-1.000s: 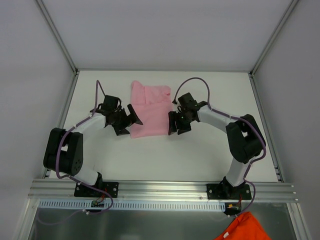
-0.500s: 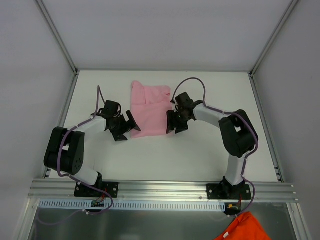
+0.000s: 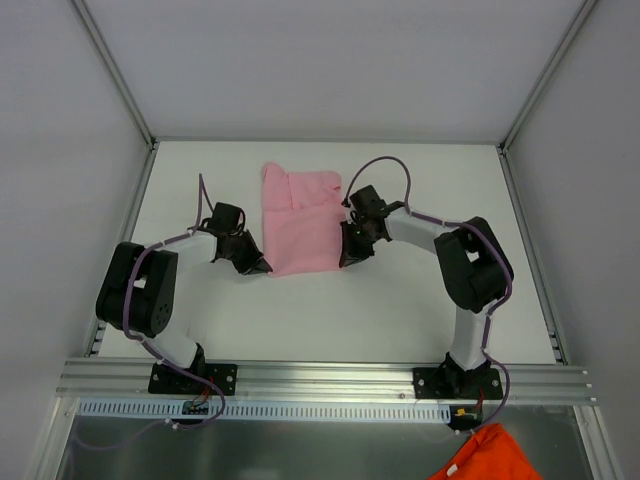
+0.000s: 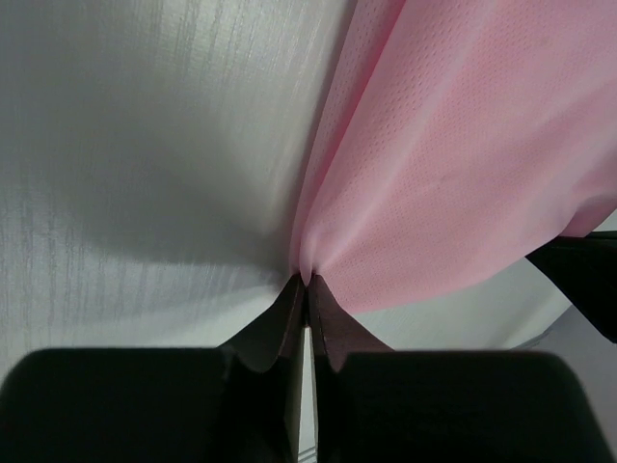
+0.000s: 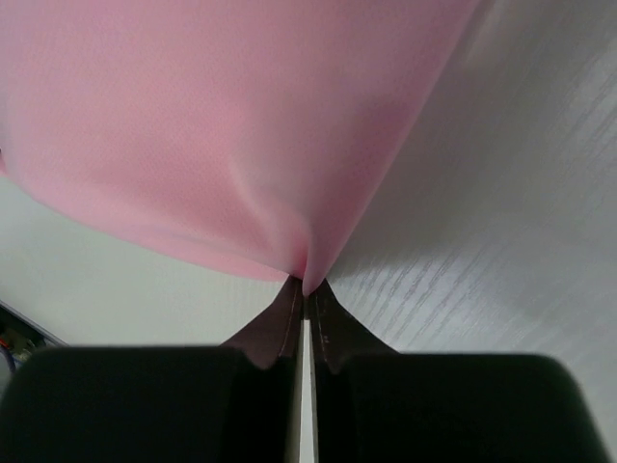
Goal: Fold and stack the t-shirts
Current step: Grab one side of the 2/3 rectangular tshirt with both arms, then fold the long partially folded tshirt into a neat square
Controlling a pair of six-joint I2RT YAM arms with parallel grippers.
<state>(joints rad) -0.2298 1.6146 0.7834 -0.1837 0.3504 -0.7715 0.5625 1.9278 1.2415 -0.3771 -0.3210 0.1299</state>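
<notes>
A light pink t-shirt (image 3: pixel 300 220) lies partly folded on the white table, in the middle toward the back. My left gripper (image 3: pixel 264 268) is shut on its near left corner; in the left wrist view the pink fabric (image 4: pixel 443 174) bunches into the closed tips of that gripper (image 4: pixel 307 282). My right gripper (image 3: pixel 345 262) is shut on the near right corner. The right wrist view shows the cloth (image 5: pixel 212 135) pinched at the tips of the gripper (image 5: pixel 305 286), with the fabric pulled up into a small peak.
An orange cloth (image 3: pixel 490 456) lies below the table's front rail (image 3: pixel 320 375) at the bottom right. Grey walls and aluminium posts (image 3: pixel 115 75) enclose the white table (image 3: pixel 330 320) on three sides. The right arm's black fingers (image 4: pixel 583 280) show at the edge of the left wrist view.
Both grippers came down onto the t-shirt's near corners and closed on the fabric; a second ago both stood open beside it.
</notes>
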